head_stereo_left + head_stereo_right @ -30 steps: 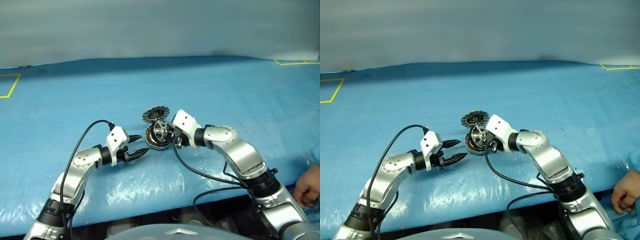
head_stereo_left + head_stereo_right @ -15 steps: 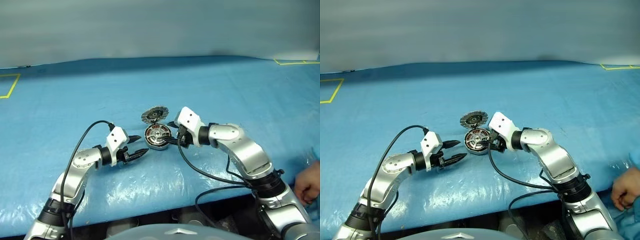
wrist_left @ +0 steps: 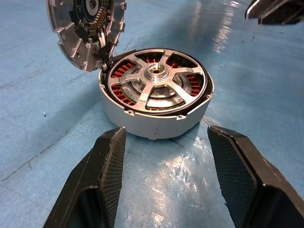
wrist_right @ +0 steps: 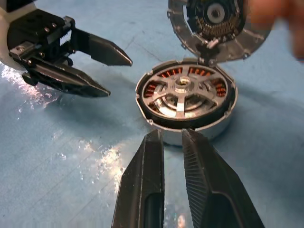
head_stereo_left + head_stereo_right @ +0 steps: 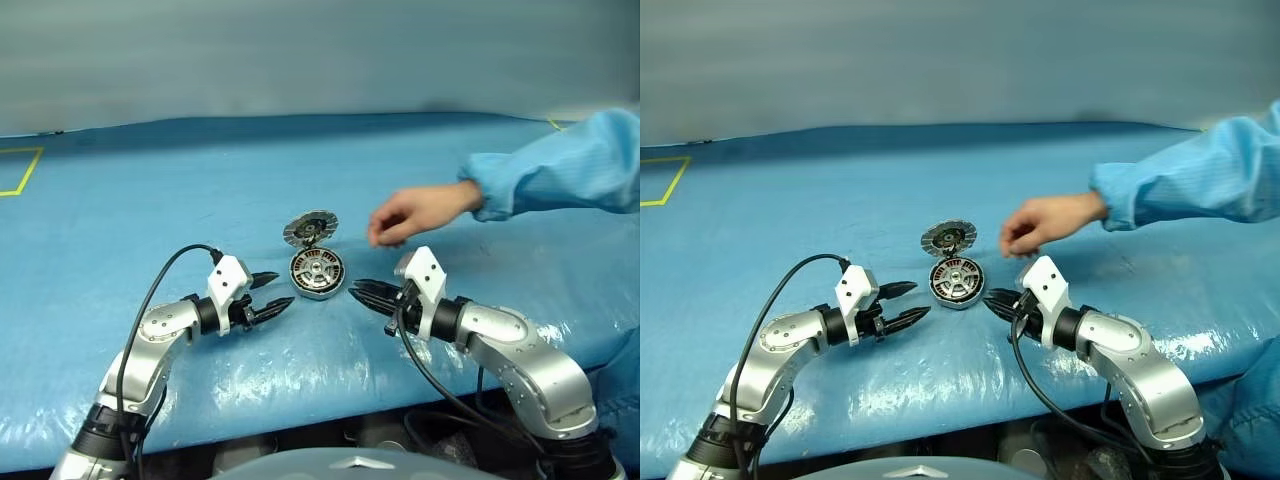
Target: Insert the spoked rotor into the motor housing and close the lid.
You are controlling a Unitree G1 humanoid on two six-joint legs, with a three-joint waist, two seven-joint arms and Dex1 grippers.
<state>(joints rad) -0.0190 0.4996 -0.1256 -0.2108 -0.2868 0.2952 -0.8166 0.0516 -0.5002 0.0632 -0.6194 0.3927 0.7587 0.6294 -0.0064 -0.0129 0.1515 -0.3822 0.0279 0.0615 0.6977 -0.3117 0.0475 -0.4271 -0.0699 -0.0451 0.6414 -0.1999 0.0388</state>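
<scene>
The motor housing (image 5: pixel 317 285) lies on the blue table, its copper windings showing through the gaps of the spoked rotor (image 3: pixel 156 78), which sits flat inside it. The lid (image 5: pixel 309 228) stands tilted up at the housing's far edge, toothed face toward me. My left gripper (image 5: pixel 285 288) is open just left of the housing, pointing at it, holding nothing. My right gripper (image 5: pixel 354 290) is shut and empty a short way right of the housing, its tips apart from the rim.
A person's hand (image 5: pixel 410 212) in a light blue sleeve (image 5: pixel 560 170) reaches in from the right, hovering close to the lid. Blue sheeting covers the table (image 5: pixel 150 190). Yellow tape marks (image 5: pixel 20 170) lie at the far left.
My right gripper let go of the rotor, which now lies in the housing, drew back to the right and closed. A person's hand came in from the right. The left arm stayed put.
</scene>
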